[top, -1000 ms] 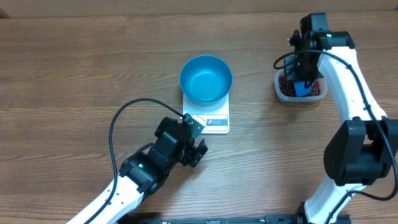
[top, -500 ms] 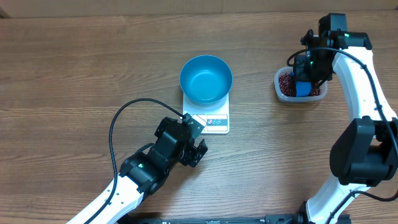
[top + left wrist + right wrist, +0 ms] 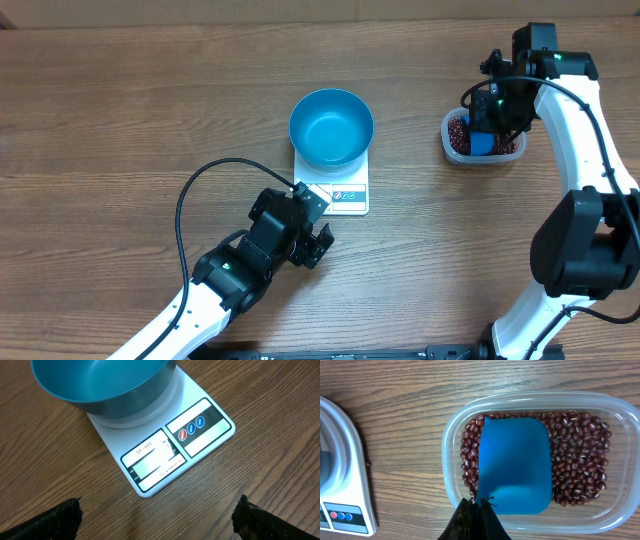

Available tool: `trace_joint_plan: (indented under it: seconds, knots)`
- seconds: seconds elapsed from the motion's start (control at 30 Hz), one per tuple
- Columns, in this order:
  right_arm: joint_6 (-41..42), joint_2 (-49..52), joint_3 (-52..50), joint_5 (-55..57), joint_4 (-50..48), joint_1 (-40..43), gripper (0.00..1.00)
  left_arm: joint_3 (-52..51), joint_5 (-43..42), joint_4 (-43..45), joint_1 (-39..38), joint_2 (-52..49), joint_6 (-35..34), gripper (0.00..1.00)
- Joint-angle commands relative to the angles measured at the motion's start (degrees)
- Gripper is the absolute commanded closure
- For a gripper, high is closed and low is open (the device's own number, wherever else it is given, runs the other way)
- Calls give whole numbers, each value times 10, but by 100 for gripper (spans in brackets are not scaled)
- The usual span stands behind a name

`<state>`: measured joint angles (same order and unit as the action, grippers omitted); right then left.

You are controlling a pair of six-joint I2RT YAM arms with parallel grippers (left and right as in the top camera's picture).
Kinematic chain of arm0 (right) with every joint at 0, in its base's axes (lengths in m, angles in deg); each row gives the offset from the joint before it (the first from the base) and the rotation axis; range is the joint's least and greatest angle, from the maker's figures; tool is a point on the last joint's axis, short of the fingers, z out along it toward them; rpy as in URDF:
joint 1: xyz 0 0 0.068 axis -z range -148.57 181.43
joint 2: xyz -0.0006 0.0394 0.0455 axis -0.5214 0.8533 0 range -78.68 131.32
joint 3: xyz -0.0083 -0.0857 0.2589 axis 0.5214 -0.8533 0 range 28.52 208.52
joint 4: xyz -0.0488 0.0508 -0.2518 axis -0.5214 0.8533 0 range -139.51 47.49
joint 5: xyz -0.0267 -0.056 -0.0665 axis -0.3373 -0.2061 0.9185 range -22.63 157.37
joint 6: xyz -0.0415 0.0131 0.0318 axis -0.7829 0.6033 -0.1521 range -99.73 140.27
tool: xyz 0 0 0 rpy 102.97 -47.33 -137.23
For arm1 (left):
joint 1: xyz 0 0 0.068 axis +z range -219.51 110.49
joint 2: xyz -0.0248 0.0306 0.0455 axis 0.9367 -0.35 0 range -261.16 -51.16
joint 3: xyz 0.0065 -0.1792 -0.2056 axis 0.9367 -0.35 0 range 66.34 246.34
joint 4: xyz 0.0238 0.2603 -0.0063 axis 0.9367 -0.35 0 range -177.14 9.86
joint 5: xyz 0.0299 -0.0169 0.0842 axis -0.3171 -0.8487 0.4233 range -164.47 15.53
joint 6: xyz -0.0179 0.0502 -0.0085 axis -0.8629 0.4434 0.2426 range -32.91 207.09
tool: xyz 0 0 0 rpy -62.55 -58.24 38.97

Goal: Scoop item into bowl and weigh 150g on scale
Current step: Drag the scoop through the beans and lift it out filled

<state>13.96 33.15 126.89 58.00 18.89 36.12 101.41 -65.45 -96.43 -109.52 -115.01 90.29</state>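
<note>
Your glossy red-brown beans (image 3: 580,455) lie in the clear tub (image 3: 530,397) around the scoop (image 3: 515,465) that the right gripper (image 3: 479,510) pinches; bowl (image 3: 331,125) on scale (image 3: 345,197); left gripper (image 3: 320,245) spread wide.

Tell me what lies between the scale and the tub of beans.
Nothing: the overhead view shows only bare wooden table between the scale and the clear tub.

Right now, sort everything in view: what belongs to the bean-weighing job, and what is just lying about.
Job: beans, blue scoop, clear tub, blue bowl, scale.
Lying about: no stray things visible, just the wooden table.
</note>
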Motion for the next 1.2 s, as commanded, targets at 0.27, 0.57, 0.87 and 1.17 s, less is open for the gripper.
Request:
trace_joint_plan:
  seconds: [0.27,0.57,0.87,1.17]
  knots:
    - [0,4,3,-101,18,46,96,-4,0,0,3,5,7,0]
    - [0,4,3,-167,35,97,96,-4,0,0,2,5,7,0]
    - [18,5,2,-167,42,101,96,-4,0,1,2,5,7,1]
    - [52,10,2,-167,46,101,96,-4,0,0,2,5,7,1]
